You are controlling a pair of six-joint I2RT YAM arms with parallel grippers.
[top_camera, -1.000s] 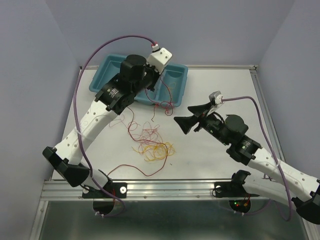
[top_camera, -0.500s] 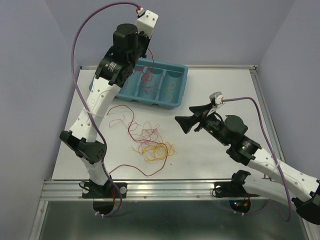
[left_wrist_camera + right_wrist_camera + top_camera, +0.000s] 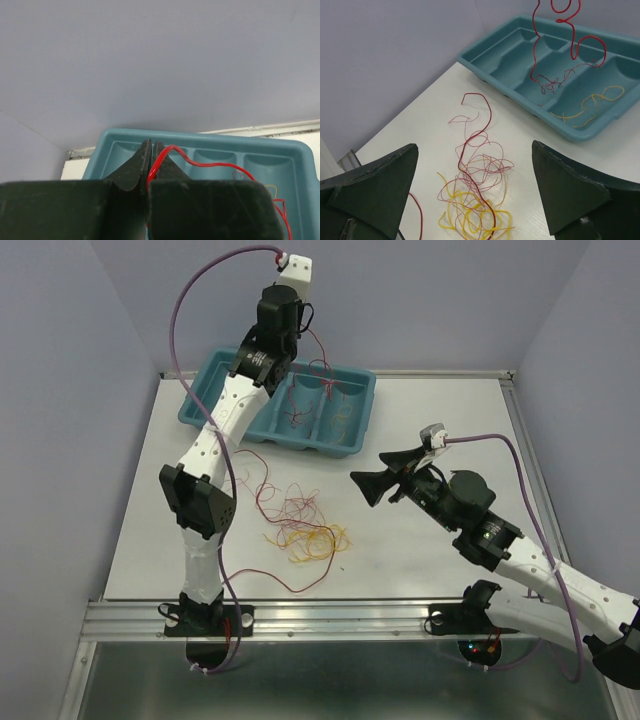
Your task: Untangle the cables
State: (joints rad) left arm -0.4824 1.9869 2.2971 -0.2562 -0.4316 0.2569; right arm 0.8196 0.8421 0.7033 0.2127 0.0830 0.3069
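The tabletop (image 3: 420, 430) carries a teal compartment tray (image 3: 365, 390) at its far side, and the left arm (image 3: 215, 430), already high a second ago, has swung sideways high above it. The left fingers (image 3: 142, 162), pressed together, pinch a red wire (image 3: 535, 50) that now hangs with its curly tail in a middle compartment, well apart from the tangle of red, orange and yellow wires (image 3: 305, 525). One strand thus appears separated and ready to drop, while the right fingers (image 3: 375, 185) wait spread wide near the tangle.
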